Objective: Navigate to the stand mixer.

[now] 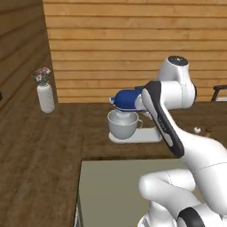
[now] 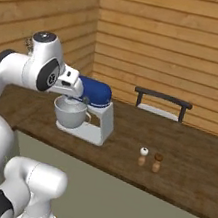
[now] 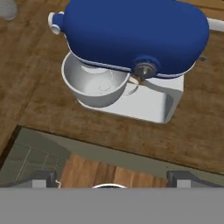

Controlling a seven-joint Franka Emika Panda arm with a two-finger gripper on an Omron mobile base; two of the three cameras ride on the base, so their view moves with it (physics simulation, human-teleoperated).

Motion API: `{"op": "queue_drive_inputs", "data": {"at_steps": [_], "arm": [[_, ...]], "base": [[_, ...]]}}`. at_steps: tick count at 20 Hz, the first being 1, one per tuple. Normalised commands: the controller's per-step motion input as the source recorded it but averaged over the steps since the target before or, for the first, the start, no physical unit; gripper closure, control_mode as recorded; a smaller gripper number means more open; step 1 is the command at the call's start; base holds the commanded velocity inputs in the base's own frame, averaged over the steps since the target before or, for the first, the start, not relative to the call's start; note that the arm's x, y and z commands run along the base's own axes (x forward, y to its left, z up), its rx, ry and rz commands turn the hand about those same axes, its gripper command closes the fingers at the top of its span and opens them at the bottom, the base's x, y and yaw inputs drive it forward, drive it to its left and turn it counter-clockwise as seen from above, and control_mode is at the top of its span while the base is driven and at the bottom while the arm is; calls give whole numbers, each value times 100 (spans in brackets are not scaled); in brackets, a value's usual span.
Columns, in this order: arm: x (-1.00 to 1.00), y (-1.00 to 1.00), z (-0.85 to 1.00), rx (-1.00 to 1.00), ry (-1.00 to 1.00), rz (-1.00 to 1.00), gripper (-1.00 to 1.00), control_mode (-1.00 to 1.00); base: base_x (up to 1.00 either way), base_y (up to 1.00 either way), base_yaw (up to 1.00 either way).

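stand mixer (image 3: pixel 131 57): upper centre of frame, on wooden tabletop (image 3: pixel 201 131) | likely heavy, rigid, top-heavy; grip bowl handle or base | hand (image 3: pixel 111 180): fingers apart, holding nothing

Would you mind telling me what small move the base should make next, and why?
Probably only a slight creep forward, or a stop. The mixer already stands straight ahead on the wooden counter, close beyond the grey surface in front of the base, and it looms large in the hand view. The claw hangs above the counter edge near it, so little travel seems left.
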Motion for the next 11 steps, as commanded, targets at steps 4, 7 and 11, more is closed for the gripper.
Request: {"op": "queue_drive_inputs", "data": {"at_steps": [4,7,11], "arm": [[72,0,0,0,2,-5,-100,-100],[72,0,0,0,0,-3,-100,-100],[61,0,-9,0,0,-1,-100,-100]], "base": [[0,0,0],[0,0,0],[0,0,0]]}}
